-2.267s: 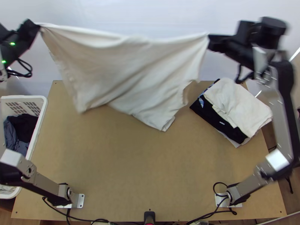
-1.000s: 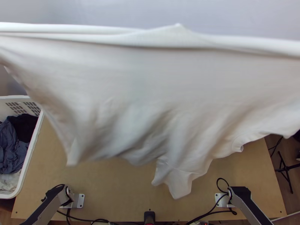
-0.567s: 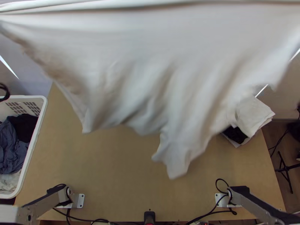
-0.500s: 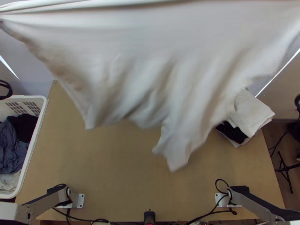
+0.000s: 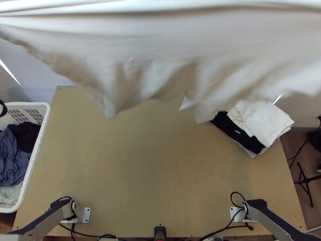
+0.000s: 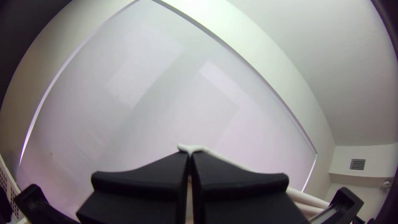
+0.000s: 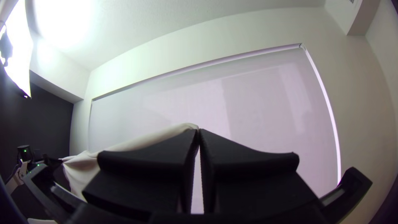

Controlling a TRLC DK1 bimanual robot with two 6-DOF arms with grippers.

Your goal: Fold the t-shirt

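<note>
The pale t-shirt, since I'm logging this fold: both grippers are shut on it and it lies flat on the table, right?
It does not lie flat on the table: the top view shows the t-shirt held up, hanging in folds. The left gripper and the right gripper are shut on it, as you say.

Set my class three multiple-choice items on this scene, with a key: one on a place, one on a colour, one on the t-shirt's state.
1. Where in the top view is the basket?
A) left edge
B) lower right corner
C) middle

2. What colour shows directly under the stack's pale top cloth?
A) red
B) black
C) green

3. How is the t-shirt?
A) folded flat
B) bunched in the basket
C) stretched between the left tool and right tool

Key:
1 A: its rim shows there.
2 B: black cloth peeks out below.
3 C: both tools pinch it, its lower edge hanging.
</note>
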